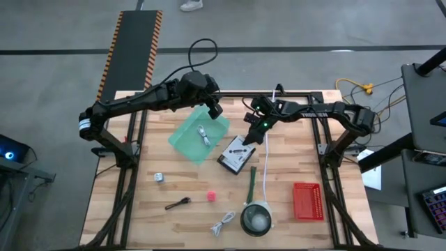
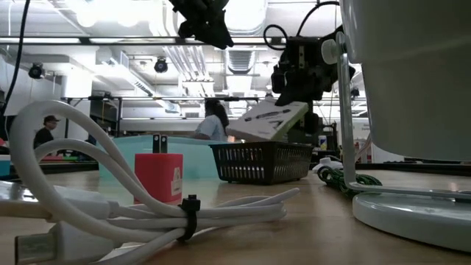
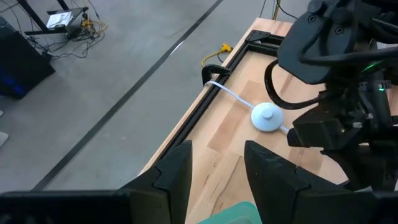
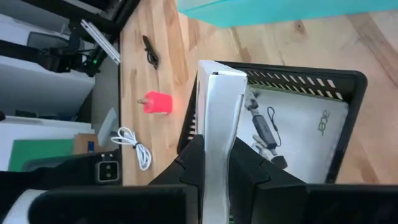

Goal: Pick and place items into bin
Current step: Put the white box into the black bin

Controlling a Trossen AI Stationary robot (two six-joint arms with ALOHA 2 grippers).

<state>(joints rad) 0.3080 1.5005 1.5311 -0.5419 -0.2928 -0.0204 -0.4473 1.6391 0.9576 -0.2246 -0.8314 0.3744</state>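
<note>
- Wooden surface (image 1: 202,188) carries everything: a tilted green bin (image 1: 198,134) at centre back, a black basket (image 1: 237,155) just beside it, and scattered small items toward the front.
- White box (image 4: 219,124) is pinched by its thin edge in the right gripper (image 1: 252,135), just above the black basket; the low view shows it tilted and off the surface. It looks stiff, light and smooth-faced, so I judge an edge pinch holds if squeezed flat, though it could pivot.
- Left gripper (image 3: 214,177) hovers over the bin's back corner, jaws spread and empty.
- A coiled cable (image 1: 204,134) already lies in the bin.
- Cable (image 1: 223,224) at the front is limp; best taken at the bundled middle.
- Green stick (image 1: 250,185) and brown spoon (image 1: 178,203) are stiff and thin, lying flat; grasp across the middle.
- Pink plug adapter is boxy and won't roll.
- Metal piece (image 1: 159,177) is tiny.
- The lamp, white cord (image 1: 266,157) and red basket (image 1: 307,201) crowd the front right.
</note>
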